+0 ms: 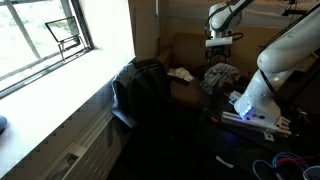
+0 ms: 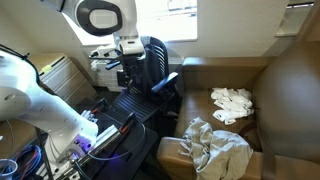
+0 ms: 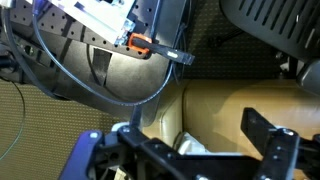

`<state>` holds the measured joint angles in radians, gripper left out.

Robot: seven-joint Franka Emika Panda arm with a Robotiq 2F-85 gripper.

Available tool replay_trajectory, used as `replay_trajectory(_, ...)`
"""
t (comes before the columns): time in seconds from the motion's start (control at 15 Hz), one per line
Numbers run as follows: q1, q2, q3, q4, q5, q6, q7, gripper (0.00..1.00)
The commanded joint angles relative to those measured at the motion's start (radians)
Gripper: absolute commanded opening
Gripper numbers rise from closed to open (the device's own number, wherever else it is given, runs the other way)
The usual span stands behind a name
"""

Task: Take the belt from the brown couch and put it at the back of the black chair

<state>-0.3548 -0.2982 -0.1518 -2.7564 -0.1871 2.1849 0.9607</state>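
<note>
In an exterior view the gripper [image 1: 222, 45] is hanging wide open and empty above the brown couch [image 1: 188, 50], black chair [image 1: 140, 90] alongside. In an exterior view the gripper [image 2: 124, 66] is hovering by the black chair [image 2: 152, 60], with no belt showing on the brown couch [image 2: 285, 90]. In the wrist view the gripper [image 3: 200, 150] is gaping over tan upholstery [image 3: 230, 110], no strap showing, so the belt's direction and long axis cannot be told.

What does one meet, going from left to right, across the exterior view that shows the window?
window → black chair → small white item → grey mottled cloth → white robot arm
</note>
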Motion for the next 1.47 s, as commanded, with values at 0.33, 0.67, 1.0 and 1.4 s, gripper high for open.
replay_trajectory(0.33, -0.276, 0.149, -0.268, 0.104, -0.167, 0.234, 0.087, 1.00)
replay_trajectory(0.67, -0.315, 0.173, -0.302, 0.132, -0.156, 0.218, 0.075, 1.00)
replay_trajectory(1.0, -0.287, 0.265, -0.278, 0.244, -0.028, 0.261, 0.344, 1.00)
replay_trajectory(1.4, -0.301, 0.507, -0.362, 0.585, 0.255, 0.278, 0.376, 1.00)
